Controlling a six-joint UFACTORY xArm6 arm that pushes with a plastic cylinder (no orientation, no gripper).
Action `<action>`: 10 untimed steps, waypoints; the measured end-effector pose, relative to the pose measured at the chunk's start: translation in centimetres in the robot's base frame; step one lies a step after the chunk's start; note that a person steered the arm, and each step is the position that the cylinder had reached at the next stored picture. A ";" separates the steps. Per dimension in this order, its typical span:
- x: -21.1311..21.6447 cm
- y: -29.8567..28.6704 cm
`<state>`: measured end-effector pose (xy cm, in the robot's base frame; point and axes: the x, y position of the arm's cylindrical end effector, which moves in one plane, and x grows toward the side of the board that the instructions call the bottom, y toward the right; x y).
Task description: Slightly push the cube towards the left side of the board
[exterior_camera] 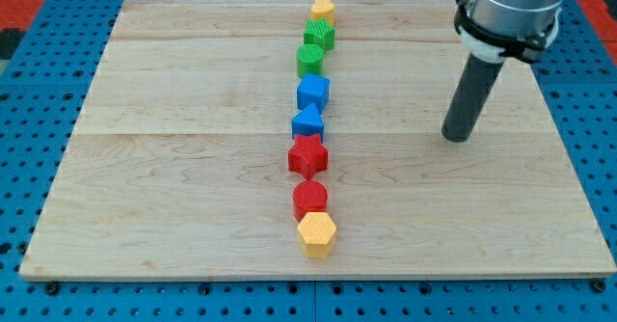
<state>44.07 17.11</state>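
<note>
A column of blocks runs down the middle of the wooden board (pixel 174 168). The blue cube (pixel 313 92) sits mid-column, just below a green cylinder (pixel 309 59) and just above a blue triangular block (pixel 308 122). My tip (pixel 456 135) rests on the board well to the right of the column, about level with the blue triangular block, and touches no block.
From the view's top the column holds a yellow block (pixel 322 10), a green star-like block (pixel 319 34), the green cylinder, the blue cube, the blue triangular block, a red star (pixel 308 155), a red cylinder (pixel 310 199) and a yellow hexagon (pixel 316 233). Blue pegboard (pixel 29 120) surrounds the board.
</note>
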 end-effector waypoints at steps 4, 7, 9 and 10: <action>-0.7 -5.7; -4.0 -9.6; -4.9 -15.9; -5.0 -16.5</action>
<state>39.12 0.58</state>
